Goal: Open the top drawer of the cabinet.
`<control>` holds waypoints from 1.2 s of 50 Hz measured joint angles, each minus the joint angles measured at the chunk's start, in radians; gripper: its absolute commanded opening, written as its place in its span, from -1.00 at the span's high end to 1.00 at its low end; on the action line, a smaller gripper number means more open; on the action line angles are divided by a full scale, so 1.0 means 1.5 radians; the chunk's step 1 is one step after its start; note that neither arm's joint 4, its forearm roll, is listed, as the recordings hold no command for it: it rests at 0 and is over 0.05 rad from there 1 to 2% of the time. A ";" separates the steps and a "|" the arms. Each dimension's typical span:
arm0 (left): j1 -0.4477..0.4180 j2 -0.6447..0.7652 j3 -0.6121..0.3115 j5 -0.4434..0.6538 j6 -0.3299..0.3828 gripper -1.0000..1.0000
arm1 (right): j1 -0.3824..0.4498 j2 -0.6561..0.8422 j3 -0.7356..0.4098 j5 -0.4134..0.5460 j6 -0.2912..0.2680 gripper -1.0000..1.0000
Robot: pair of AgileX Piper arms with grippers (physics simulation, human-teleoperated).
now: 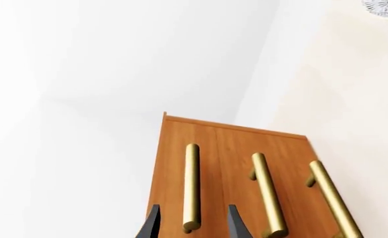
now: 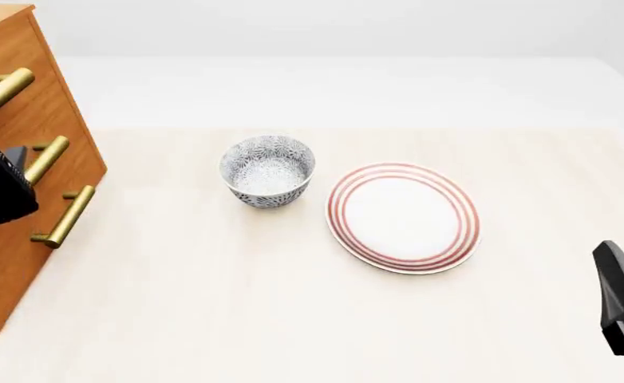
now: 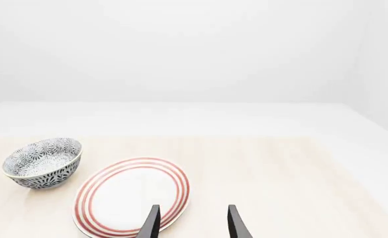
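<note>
Cabinet point(image 2: 30, 159) stands at the table's point(image 2: 238, 319) left edge, its 3 brass-handled drawers closed. Left gripper point(image 1: 190, 223) is spread wide, its 2 dark fingers point(image 1: 153, 225) flanking the brass handle point(image 1: 191, 186) of the top drawer point(image 1: 174, 168), not yet closed on the bar. Right gripper point(image 3: 190, 223) hovers low at the table's right side, likewise open and empty, just beside the red-ringed plate point(image 2: 403, 215). Patterned bowl point(image 2: 268, 170) sits near the plate, between plate and cabinet.
</note>
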 measured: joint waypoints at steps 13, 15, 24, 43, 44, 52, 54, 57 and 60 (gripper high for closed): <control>0.016 0.018 -0.009 -0.007 0.001 -1.00 | 0.000 0.000 0.000 0.000 0.000 -1.00; 0.019 0.022 -0.010 -0.010 0.002 -1.00 | 0.000 0.000 0.000 0.000 0.000 -1.00; 0.030 0.038 -0.017 -0.017 0.000 -1.00 | 0.000 0.000 0.000 0.000 0.000 -1.00; 0.061 0.064 -0.034 -0.021 -0.010 -1.00 | 0.000 0.000 0.000 0.000 0.000 -1.00; 0.062 0.066 -0.035 -0.022 -0.010 -1.00 | 0.000 0.000 0.000 0.000 0.000 -1.00; 0.070 0.082 -0.046 -0.025 -0.010 -1.00 | 0.000 0.000 0.000 0.000 0.000 -1.00; 0.072 0.086 -0.049 -0.025 -0.010 -1.00 | 0.000 0.000 0.000 0.000 0.000 -1.00; 0.074 0.091 -0.053 -0.026 -0.009 -1.00 | 0.000 0.000 0.000 0.000 0.000 -1.00; 0.075 0.097 -0.059 -0.026 -0.009 -1.00 | 0.000 0.000 0.000 0.000 0.000 -1.00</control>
